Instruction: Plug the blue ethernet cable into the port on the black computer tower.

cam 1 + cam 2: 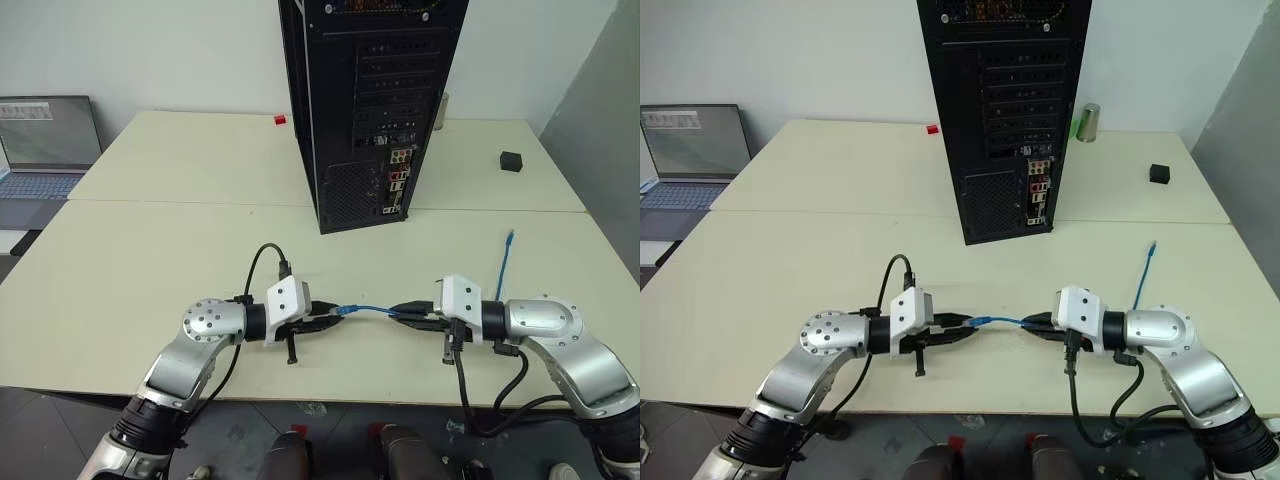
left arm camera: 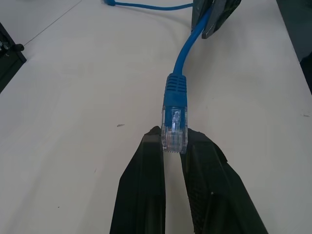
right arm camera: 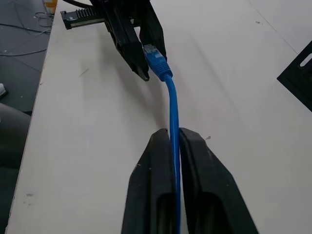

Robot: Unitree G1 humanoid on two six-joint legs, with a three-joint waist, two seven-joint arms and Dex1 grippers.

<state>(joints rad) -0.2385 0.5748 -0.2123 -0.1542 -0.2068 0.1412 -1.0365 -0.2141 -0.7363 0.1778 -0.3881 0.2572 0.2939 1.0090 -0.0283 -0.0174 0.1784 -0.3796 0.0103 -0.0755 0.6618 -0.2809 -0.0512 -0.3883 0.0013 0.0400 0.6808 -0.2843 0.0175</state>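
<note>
Thin bright blue ethernet cable (image 1: 368, 310), clear plug pinched by left gripper (image 2: 174, 146); cord clamped between right gripper (image 3: 174, 141) fingers.

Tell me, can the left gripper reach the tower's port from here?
Probably yes: the left gripper holds the blue ethernet cable by its plug, and bare table lies before the black computer tower.

The cream table (image 1: 150, 270) bears the black computer tower (image 1: 365, 110) and a laptop (image 1: 45, 150) sits off its left edge.
</note>
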